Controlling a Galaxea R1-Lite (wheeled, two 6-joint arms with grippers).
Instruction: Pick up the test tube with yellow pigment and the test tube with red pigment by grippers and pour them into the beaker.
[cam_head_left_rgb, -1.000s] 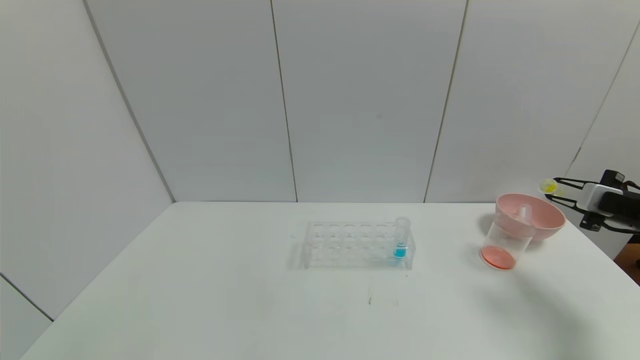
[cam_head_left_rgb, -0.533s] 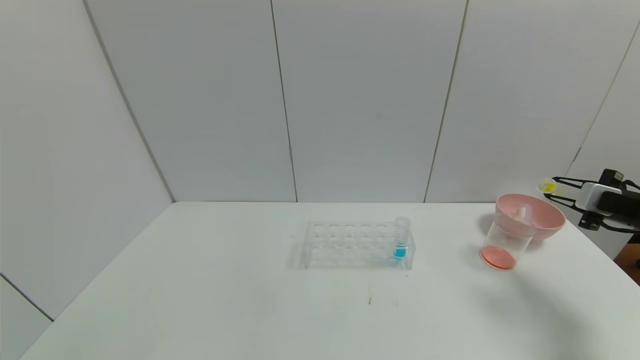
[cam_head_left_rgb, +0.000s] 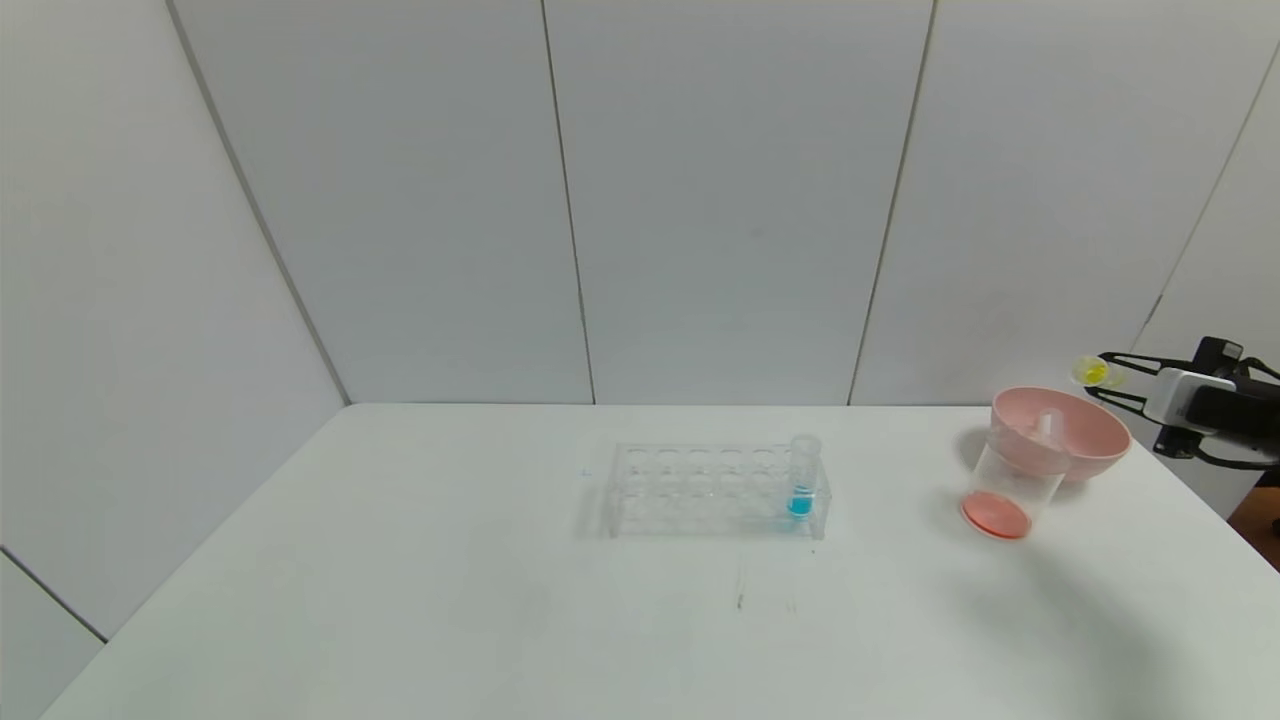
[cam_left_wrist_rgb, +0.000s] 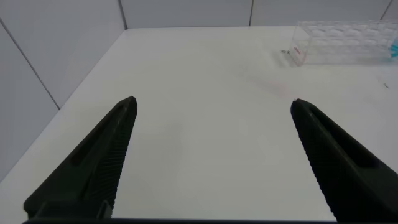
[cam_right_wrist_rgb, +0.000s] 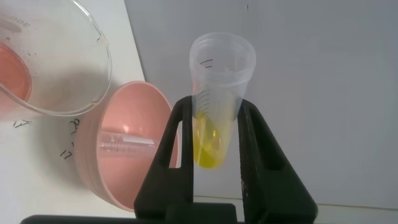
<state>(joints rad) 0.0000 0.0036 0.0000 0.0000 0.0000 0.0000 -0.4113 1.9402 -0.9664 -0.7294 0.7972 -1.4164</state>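
Note:
My right gripper (cam_head_left_rgb: 1100, 374) is shut on the test tube with yellow pigment (cam_head_left_rgb: 1092, 371), held in the air just right of the pink bowl and above the table's right edge. In the right wrist view the gripper (cam_right_wrist_rgb: 216, 104) clamps the tilted tube (cam_right_wrist_rgb: 222, 59), and yellow liquid sits at its round end. The beaker (cam_head_left_rgb: 1012, 485) stands in front of the bowl with orange-red liquid in its bottom; it also shows in the right wrist view (cam_right_wrist_rgb: 59, 74). No tube with red liquid is in view. My left gripper (cam_left_wrist_rgb: 212, 101) is open and empty over bare table.
A pink bowl (cam_head_left_rgb: 1085, 440) behind the beaker holds an empty clear tube (cam_head_left_rgb: 1045, 425); both show in the right wrist view, bowl (cam_right_wrist_rgb: 134, 180), tube (cam_right_wrist_rgb: 124, 143). A clear rack (cam_head_left_rgb: 700, 490) mid-table holds a blue tube (cam_head_left_rgb: 803, 478). The table's right edge is close.
My right gripper with the yellow tube has shifted slightly left, toward the bowl. Nothing else has moved.

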